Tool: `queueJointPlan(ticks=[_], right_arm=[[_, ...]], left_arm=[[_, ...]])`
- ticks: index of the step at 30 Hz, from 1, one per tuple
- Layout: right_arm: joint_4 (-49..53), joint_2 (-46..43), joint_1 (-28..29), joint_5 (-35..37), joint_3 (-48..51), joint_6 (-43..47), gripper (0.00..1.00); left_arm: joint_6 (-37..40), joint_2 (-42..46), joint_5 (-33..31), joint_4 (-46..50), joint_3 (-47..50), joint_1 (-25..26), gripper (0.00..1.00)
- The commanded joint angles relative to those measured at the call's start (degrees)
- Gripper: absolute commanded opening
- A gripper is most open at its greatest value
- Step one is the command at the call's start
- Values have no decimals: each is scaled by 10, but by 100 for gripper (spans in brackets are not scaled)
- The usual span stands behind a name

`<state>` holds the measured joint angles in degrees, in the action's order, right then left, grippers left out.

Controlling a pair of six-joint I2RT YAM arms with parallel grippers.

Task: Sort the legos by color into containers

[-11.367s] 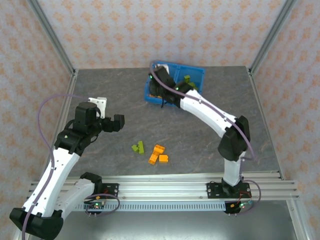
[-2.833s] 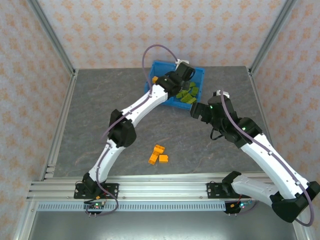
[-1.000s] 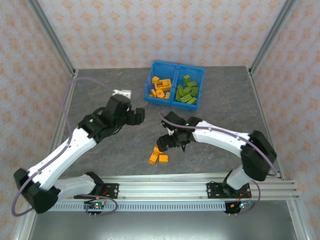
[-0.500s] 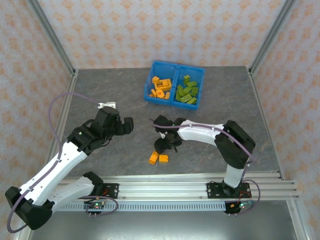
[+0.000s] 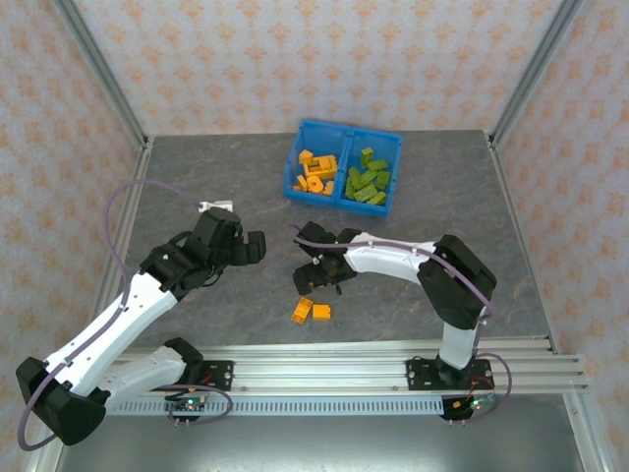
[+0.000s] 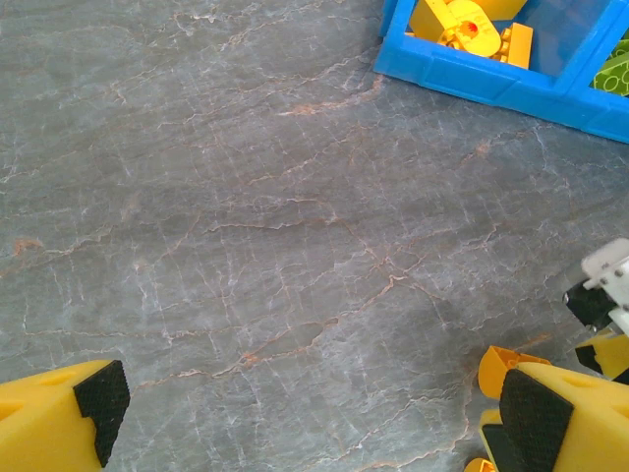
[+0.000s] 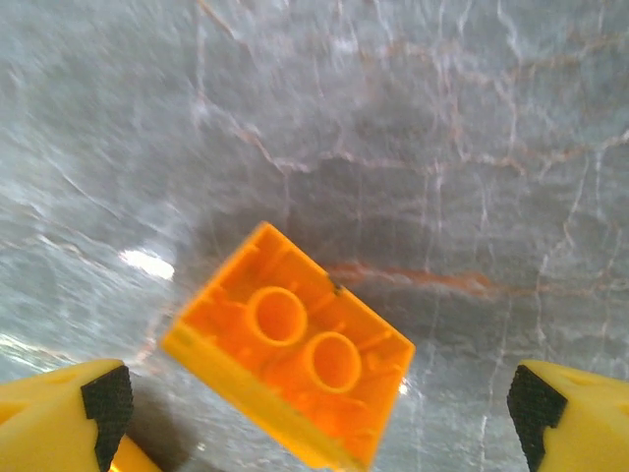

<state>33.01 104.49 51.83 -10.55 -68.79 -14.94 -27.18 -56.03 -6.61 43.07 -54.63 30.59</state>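
The blue bin (image 5: 324, 200) stands at the back; its left compartment holds orange legos (image 5: 314, 172), its right one green legos (image 5: 369, 182). Two orange bricks (image 5: 311, 311) lie on the table near the front. My right gripper (image 5: 316, 270) hovers just beyond them, open. In the right wrist view an orange brick (image 7: 290, 359) lies hollow side up between the wide-apart fingertips (image 7: 93, 403) of that gripper (image 7: 319, 403), untouched. My left gripper (image 5: 254, 246) is open over bare table to the left, as the left wrist view shows (image 6: 314, 423).
The bin's corner (image 6: 472, 77) with orange bricks (image 6: 462, 20) shows at the top right of the left wrist view. Part of the right gripper (image 6: 604, 285) sits at that view's right edge. Metal frame posts stand at the table's corners.
The right gripper narrowed over the third orange brick, then opened wide again and shifted slightly away from the front. The left arm drifted a little to the right.
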Motion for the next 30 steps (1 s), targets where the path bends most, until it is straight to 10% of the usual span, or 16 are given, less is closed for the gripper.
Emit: queueJointPlan(ticks=[1,30], right_arm=[[-9,25,1,28,-34,-29,100],[7,5,1,19,21,-41,48]], left_arm=[[-9,9,-6,-2,0,-6,100],[-11,4,-15,-8,3,-7,100]])
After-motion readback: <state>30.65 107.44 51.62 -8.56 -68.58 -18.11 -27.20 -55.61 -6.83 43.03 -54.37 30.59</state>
